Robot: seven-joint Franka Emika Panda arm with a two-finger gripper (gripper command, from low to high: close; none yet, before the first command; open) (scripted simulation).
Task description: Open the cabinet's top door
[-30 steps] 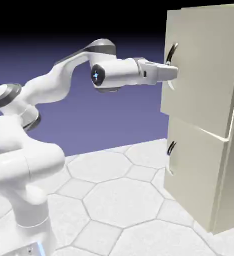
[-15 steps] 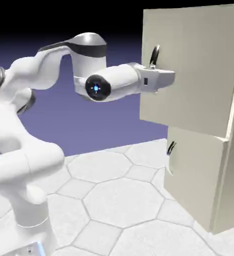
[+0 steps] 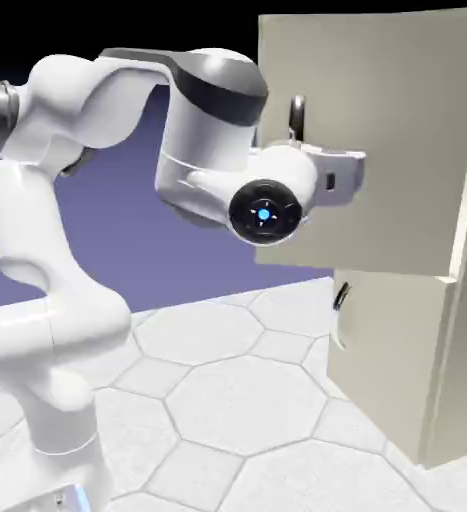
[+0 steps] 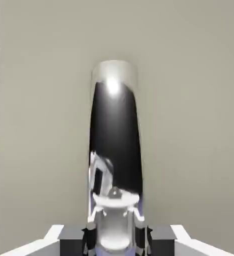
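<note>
"Where's the top door?" "Swung partly open, above one lower door." "Your pincer?" "Mine's closed on its one handle; my wrist partly hides that handle in the exterior view."

The exterior view looks from beside the robot, standing well back and high above the pale tiled floor, and takes in most of the arm on its left and the cabinet on its right. The hand view sits on the arm's end, close up, facing the top door and looking along the tool at the shiny handle. Both views share the top door, its handle and the tool, seen sideways in one and lengthwise in the other.
</note>
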